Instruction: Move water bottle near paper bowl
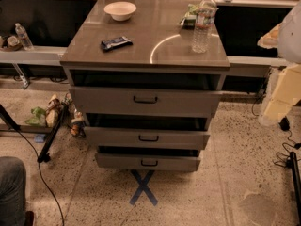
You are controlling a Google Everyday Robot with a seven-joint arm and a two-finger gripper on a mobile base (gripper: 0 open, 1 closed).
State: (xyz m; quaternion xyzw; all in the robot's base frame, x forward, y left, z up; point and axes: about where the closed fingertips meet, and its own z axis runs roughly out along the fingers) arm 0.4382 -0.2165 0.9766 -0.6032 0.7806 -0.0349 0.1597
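Position: tall clear plastic water bottle (pixel 203 25), white-capped, upright on the right side of the grey metal cabinet top (pixel 160 51). Small round white paper bowl (pixel 120 11) well apart, far-left corner. Pale gripper (pixel 270 36) at right frame edge, fully open. Bottle lies to its left, bowl beyond.

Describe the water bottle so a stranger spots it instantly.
On the drawer cabinet's top, right side, the water bottle stands upright by a green bag. It is the only tall, clear, white-capped thing there; the paper bowl is low. The tool is partly in view at the right edge.
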